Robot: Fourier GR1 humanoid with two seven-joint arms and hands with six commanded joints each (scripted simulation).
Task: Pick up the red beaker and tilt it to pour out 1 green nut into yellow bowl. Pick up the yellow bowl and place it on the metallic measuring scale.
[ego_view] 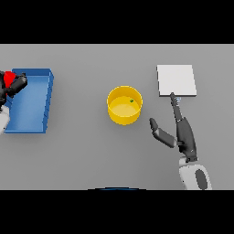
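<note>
One beaker (8, 77), bowl (124, 106), nut (131, 101), scale (176, 80), tray (32, 100).

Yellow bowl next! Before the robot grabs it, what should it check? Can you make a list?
1. Green nut inside the round yellow bowl: ok, one small green speck lies in it.
2. Red beaker out of the way: ok, the left hand holds it over the blue rectangular tray, far from the bowl.
3. Right hand free: ok, fingers straight, holding nothing.
4. Right hand at the bowl: not ok, it is apart from the bowl, to the right of it, in front of the scale.
5. Flat square metallic measuring scale top free: ok, nothing rests on it; one fingertip reaches its near edge.
</note>
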